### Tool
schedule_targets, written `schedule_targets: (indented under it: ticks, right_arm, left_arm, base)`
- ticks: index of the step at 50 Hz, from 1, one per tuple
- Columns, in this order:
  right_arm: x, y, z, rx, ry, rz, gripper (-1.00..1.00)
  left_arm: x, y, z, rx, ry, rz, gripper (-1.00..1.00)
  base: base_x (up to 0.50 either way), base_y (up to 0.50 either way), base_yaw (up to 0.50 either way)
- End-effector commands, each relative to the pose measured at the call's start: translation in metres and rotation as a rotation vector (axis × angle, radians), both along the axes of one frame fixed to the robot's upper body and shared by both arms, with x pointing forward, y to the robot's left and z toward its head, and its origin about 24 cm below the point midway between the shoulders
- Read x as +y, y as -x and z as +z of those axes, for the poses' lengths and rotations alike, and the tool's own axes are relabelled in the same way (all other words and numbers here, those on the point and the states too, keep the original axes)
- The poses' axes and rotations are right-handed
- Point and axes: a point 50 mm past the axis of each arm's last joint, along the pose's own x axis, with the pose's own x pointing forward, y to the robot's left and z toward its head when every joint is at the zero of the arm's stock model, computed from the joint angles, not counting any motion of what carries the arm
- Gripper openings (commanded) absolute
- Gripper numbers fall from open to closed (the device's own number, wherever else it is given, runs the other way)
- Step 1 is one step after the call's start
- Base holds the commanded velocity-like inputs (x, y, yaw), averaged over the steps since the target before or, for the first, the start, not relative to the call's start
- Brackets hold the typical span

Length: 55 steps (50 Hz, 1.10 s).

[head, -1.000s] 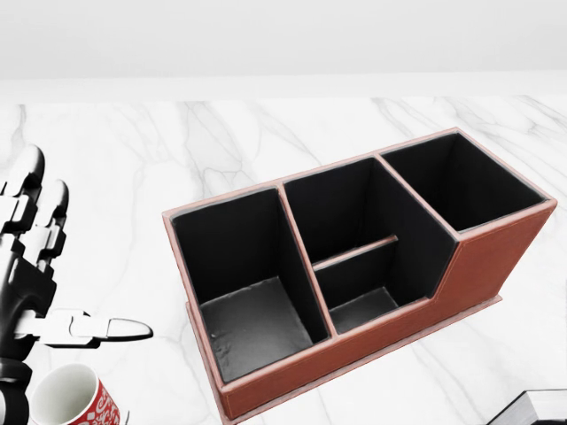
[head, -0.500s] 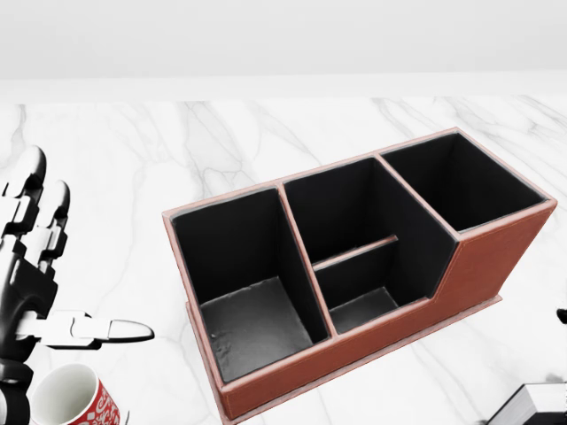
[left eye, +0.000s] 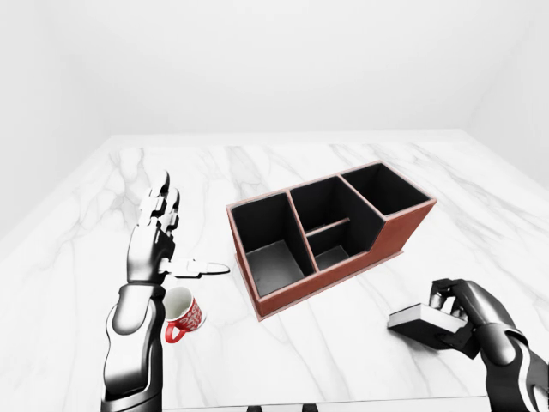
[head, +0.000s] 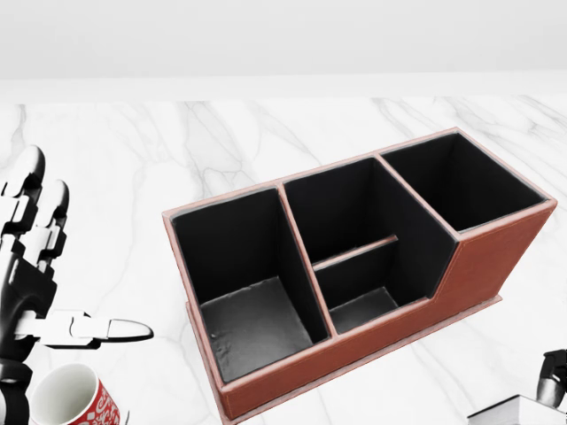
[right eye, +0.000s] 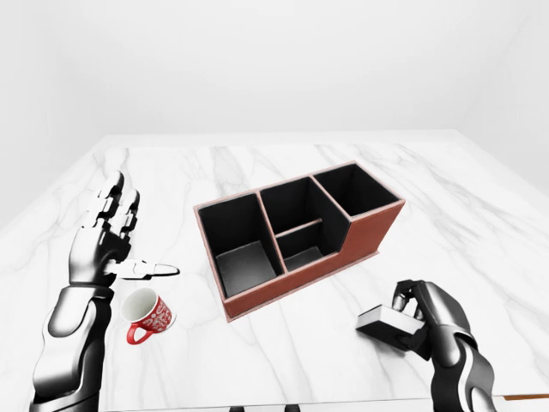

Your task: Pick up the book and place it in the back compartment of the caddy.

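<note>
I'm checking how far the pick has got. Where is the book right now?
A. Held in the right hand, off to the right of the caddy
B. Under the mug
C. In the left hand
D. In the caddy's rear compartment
A: the right hand has its fingers closed round the book, right of the caddy, whose compartments show nothing inside.

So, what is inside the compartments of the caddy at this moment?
Nothing shows inside the caddy: the dark floors in view are bare. Its near wall hides part of the floors. The book is outside, gripped by the right hand.
</note>
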Motion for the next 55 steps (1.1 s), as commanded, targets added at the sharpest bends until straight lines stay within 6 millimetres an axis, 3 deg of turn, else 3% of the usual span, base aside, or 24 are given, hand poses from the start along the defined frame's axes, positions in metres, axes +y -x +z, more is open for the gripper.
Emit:
schedule_targets:
  ticks: [1, 30, 46, 55]
  right_arm:
    - [0.007, -0.004, 0.016, -0.075, -0.005, 0.002, -1.00]
    - [0.031, 0.007, 0.078, -0.217, 0.041, 0.045, -1.00]
    - [0.074, -0.019, 0.134, -0.296, 0.183, 0.287, -1.00]
    - [0.086, -0.030, 0.140, -0.306, 0.192, 0.354, -1.00]
  left_arm:
    - [0.000, 0.000, 0.000, 0.000, 0.000, 0.000, 0.98]
    - [0.000, 0.000, 0.000, -0.002, 0.000, -0.001, 0.98]
    - [-0.001, 0.000, 0.000, 0.001, 0.003, -0.005, 0.98]
    - [0.000, 0.000, 0.000, 0.001, 0.002, -0.004, 0.98]
  base:
    - [0.00, 0.00, 0.00]
    - [0.00, 0.00, 0.00]
    - [0.00, 0.00, 0.00]
    - [0.00, 0.00, 0.00]
